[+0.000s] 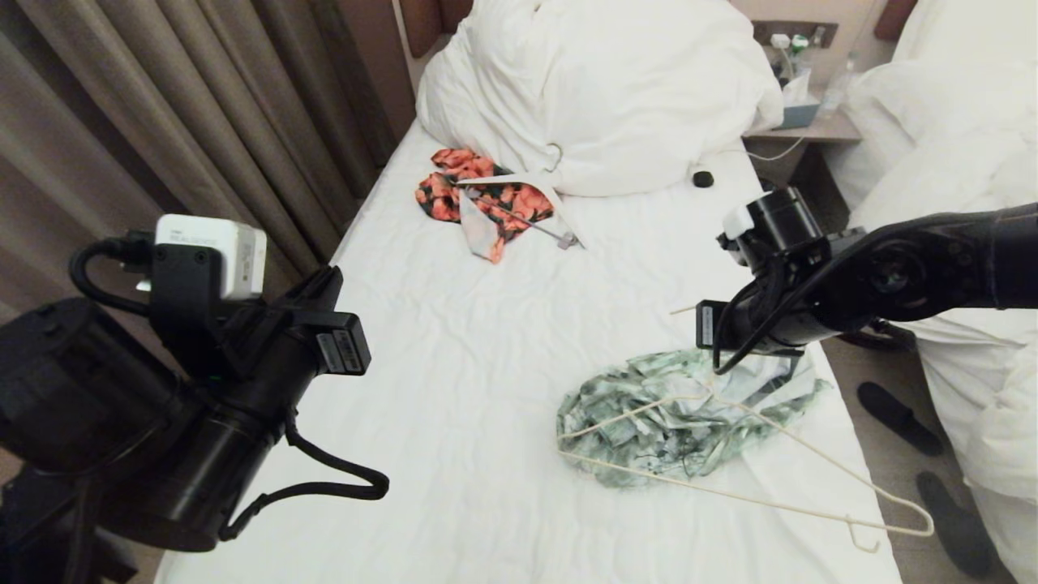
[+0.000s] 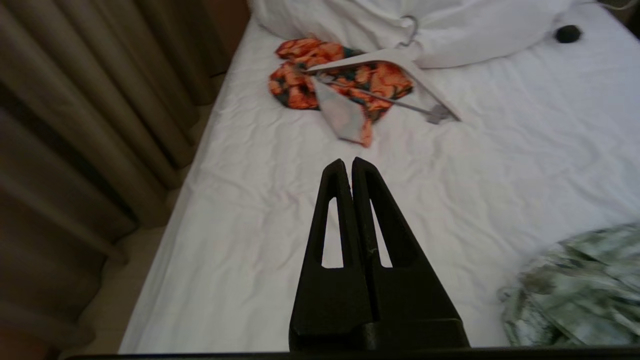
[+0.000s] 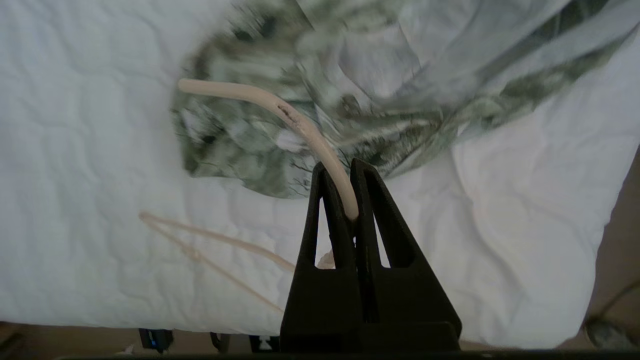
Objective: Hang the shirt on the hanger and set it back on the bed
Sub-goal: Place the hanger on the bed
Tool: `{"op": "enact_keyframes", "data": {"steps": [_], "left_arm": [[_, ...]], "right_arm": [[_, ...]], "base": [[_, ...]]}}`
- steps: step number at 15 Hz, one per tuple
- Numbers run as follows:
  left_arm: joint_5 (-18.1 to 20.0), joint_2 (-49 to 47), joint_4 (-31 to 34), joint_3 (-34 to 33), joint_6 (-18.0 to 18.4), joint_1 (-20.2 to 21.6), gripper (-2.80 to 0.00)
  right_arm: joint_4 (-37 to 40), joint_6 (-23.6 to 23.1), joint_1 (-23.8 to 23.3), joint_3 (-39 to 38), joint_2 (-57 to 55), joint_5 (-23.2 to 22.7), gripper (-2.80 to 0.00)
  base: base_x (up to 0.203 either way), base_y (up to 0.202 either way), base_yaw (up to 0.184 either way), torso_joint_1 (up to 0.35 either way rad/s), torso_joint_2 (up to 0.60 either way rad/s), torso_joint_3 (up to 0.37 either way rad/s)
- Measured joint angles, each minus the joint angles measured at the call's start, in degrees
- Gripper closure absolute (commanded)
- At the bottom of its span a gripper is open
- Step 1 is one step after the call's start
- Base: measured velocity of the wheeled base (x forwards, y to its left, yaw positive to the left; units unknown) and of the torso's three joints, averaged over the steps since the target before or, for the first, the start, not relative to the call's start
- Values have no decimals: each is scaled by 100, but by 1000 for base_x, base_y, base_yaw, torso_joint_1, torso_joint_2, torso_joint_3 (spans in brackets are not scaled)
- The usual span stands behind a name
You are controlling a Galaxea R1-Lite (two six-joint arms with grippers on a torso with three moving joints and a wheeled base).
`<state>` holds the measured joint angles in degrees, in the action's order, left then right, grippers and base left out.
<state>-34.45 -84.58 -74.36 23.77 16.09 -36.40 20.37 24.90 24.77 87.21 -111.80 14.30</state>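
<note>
The green and white shirt (image 1: 681, 422) lies crumpled on the bed (image 1: 454, 365) near its right edge; it also shows in the left wrist view (image 2: 575, 290) and the right wrist view (image 3: 350, 90). The thin cream hanger (image 1: 811, 462) slants across the shirt, one corner past the bed's right edge. My right gripper (image 3: 340, 172) hangs just above the shirt, shut on the hanger's hook (image 3: 300, 125). Over the bed's left side, my left gripper (image 2: 346, 162) is shut and holds nothing.
An orange-red floral garment (image 1: 454, 195) on a flat white hanger (image 1: 519, 182) lies further up the bed, below the bunched duvet (image 1: 600, 89). A small black object (image 1: 703, 179) sits nearby. Curtains (image 1: 162, 122) line the left; another bed (image 1: 957, 162) and slippers (image 1: 900, 418) are right.
</note>
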Motion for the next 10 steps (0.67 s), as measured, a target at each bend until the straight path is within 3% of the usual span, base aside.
{"op": "enact_keyframes", "data": {"steps": [5, 10], "left_arm": [[107, 266, 9, -205, 16, 283, 0], [185, 417, 11, -271, 167, 402, 0]], "right_arm": [[-606, 69, -50, -174, -773, -4, 0], [-1046, -365, -225, -122, -1276, 20, 0]], "base": [[0, 0, 0, 0, 0, 0], [0, 0, 0, 0, 0, 0]]}}
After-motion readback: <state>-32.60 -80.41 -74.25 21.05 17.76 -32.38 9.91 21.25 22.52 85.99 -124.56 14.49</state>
